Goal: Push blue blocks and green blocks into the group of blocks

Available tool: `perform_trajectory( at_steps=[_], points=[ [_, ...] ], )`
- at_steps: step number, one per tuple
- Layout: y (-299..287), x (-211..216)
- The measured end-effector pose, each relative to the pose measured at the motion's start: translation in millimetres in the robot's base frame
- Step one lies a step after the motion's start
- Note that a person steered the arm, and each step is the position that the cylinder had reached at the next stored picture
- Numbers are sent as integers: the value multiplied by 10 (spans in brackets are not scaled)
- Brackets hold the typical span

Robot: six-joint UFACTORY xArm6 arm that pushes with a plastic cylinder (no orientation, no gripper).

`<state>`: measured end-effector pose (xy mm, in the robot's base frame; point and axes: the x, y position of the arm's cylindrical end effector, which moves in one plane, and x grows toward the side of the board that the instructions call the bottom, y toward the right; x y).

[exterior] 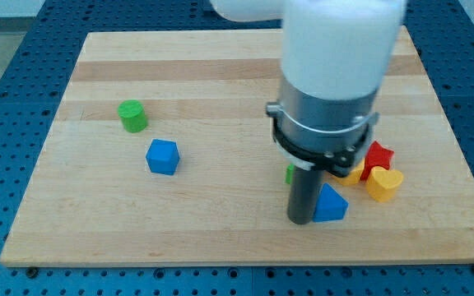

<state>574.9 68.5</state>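
Pushing: my tip sits at the view's lower right, touching the left side of the blue triangular block.
Jaws: none, bare rod; no spread or pinch to report.
Group: red block, yellow heart block, another yellow block partly hidden by the arm, all bunched at the view's right.
Hidden green: sliver of a green block just left of the rod, shape unclear.
Stragglers: green cylinder and blue cube at the view's left, well apart from the group.
Key relation: stragglers lie left of the tip; the group lies right and slightly up. Likely the tip must get round to their left side and shove rightward.
Board: wooden board.
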Motion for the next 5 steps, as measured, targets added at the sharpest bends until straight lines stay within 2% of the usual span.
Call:
perform_trajectory(
  at_steps=[1, 2, 4, 5],
  points=[
    [-61, 9],
    [-772, 22],
    [-2571, -170],
    [-3063, -538]
  ],
)
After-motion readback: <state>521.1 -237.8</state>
